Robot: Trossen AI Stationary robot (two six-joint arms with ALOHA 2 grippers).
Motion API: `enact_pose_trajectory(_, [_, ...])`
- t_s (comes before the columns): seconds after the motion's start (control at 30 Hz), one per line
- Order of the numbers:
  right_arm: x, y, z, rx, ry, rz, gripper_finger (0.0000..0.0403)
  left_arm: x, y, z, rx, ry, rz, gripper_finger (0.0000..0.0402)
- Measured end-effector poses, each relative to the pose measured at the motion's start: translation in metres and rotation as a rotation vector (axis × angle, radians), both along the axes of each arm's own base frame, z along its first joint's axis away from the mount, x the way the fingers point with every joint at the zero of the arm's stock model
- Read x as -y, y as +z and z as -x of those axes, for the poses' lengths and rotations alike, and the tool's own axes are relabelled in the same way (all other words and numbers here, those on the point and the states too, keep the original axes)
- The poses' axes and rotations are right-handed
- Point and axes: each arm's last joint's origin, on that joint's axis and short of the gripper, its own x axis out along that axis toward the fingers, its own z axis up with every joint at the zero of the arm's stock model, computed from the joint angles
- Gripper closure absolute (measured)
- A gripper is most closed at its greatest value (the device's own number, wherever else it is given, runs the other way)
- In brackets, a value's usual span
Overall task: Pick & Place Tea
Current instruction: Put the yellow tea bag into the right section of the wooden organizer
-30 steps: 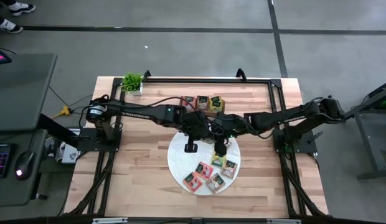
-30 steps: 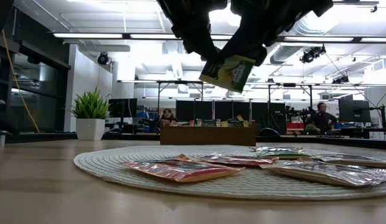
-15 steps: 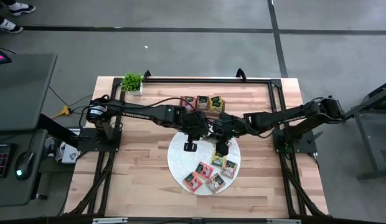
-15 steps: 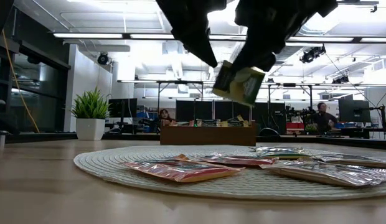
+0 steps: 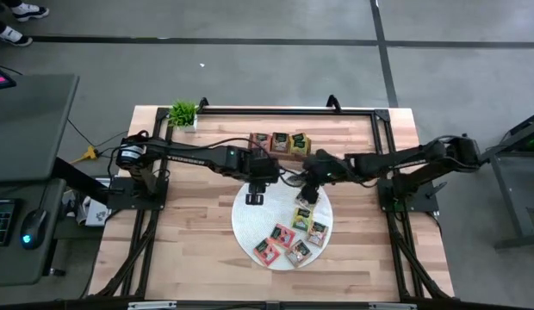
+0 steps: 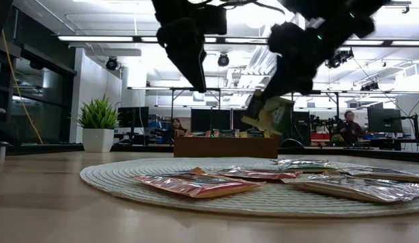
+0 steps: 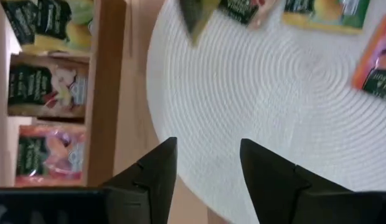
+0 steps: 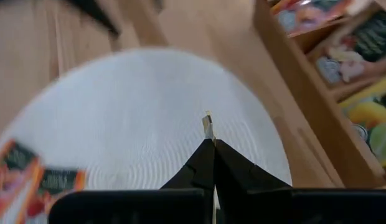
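My right gripper [image 5: 307, 193] hangs over the far part of the round white mat [image 5: 271, 215], shut on a yellow-green tea packet [image 6: 266, 112]. My left gripper [image 5: 254, 197] is beside it, toward the table's left, open with nothing between its fingers [image 7: 205, 149] and bare mat beneath. Several more tea packets [image 5: 293, 234] lie flat on the near part of the mat. The brown wooden tray [image 5: 280, 143] stands beyond the mat with packets in its compartments [image 7: 47, 93]. My right gripper pinches the packet's upper edge [image 6: 276, 101] between its two shut fingers, which slant down from the table's right. The packet's thin edge [image 8: 208, 123] shows just past the fingertips. The packet hangs tilted below the fingers, clear of the mat.
A small potted plant [image 5: 183, 113] stands at the far left corner. A black frame [image 5: 379, 129] runs along the table's far and side edges. Bare wood lies left and right of the mat.
Both grippers were at the yellow-green packet a second ago. My left gripper has let go of it and drawn away toward the table's left. My right gripper keeps the packet and has carried it slightly down and toward the right, tipping it.
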Motion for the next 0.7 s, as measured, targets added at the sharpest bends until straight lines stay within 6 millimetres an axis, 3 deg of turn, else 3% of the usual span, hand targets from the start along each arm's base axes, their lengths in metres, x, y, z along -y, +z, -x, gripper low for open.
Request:
enact_pose_trajectory(0.13, [0.008,-0.014,0.029,0.171,-0.061,-0.030,0.0403,0.000,-0.017,0.012,-0.018,0.011,0.028,0.0230])
enact_pose_trajectory(0.23, [0.014,-0.019,0.046,0.314,-0.089,-0.029,0.0403,0.000,-0.023,0.013,0.101,0.019,0.083,0.0230])
enact_pose_trajectory(0.3, [0.020,-0.019,0.053,0.407,-0.129,-0.012,0.0403,0.000,-0.032,0.029,0.079,0.030,0.123,0.0230])
enact_pose_trajectory(0.37, [0.028,-0.024,0.060,0.451,-0.172,0.002,0.0403,0.001,-0.037,0.022,0.226,0.036,0.189,0.0230])
enact_pose_trajectory(0.47, [0.041,-0.028,0.067,0.522,-0.235,0.022,0.0403,0.000,-0.048,0.043,0.251,0.066,0.258,0.0230])
enact_pose_trajectory(0.53, [0.051,-0.030,0.071,0.555,-0.283,0.027,0.0403,0.000,-0.048,0.040,0.396,0.072,0.311,0.0230])
enact_pose_trajectory(0.7, [0.074,-0.034,0.077,0.620,-0.369,0.035,0.0403,0.001,-0.061,0.061,0.491,0.126,0.392,0.0230])
